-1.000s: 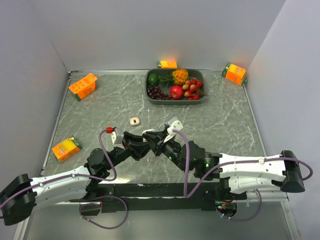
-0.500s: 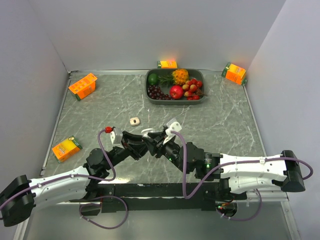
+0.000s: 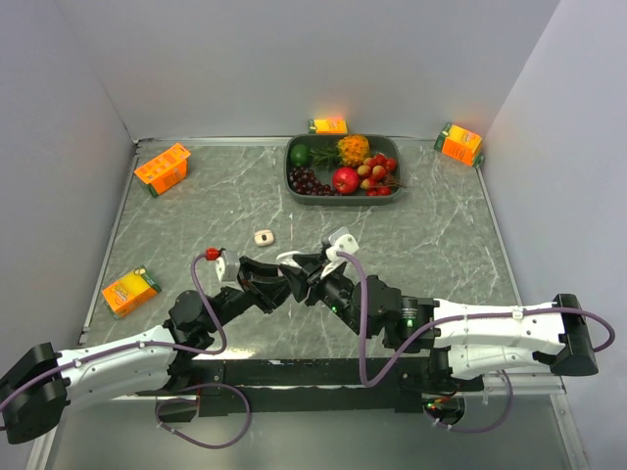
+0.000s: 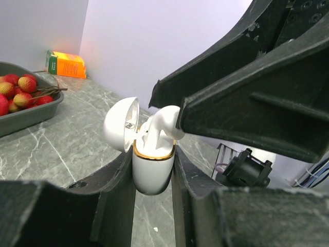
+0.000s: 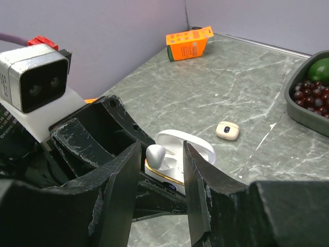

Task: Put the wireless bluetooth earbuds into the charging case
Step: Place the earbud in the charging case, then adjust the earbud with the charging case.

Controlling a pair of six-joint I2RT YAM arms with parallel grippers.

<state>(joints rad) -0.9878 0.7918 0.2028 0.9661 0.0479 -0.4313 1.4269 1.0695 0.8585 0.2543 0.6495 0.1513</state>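
White plastic with a gold rim, the charging case (image 4: 151,175) sits upright in mid-air above the marble table (image 3: 441,235). The left gripper (image 4: 150,157) clamps its body and the lid (image 4: 121,128) is tipped open. One earbud (image 5: 155,153) stands in the case with its stem in a well and its rounded head above the rim, so it looks not quite seated. The right gripper (image 5: 161,149) straddles it, jaws apart, with a gap showing on only one side.

The step in hand looks like letting go cleanly. The right arm should lift straight away along the stem's line so neither finger nudges the bud. The left arm should hold the case level. If the bud stays proud, a light downward press on its head should seat it.
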